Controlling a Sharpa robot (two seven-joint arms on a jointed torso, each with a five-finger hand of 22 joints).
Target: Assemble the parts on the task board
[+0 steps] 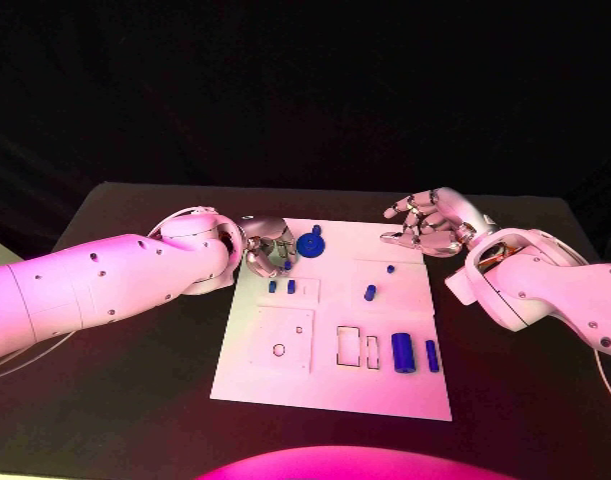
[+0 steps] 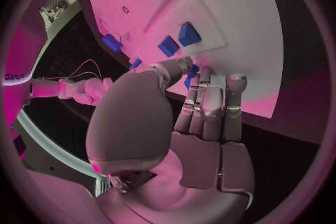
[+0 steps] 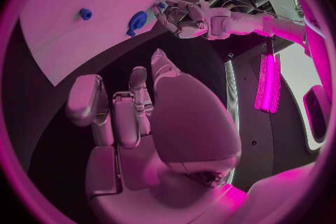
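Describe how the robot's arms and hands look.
Both arms are smooth white shells dotted with small dark holes. The left arm has a thin cable trailing at its underside. Each ends in a silver metal many-fingered robot hand: left robot hand, right robot hand.

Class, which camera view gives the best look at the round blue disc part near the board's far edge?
The head view: the blue disc lies unobstructed on the task board, beside the left hand. The right wrist view shows it small and oblique. In the left wrist view I cannot identify it.
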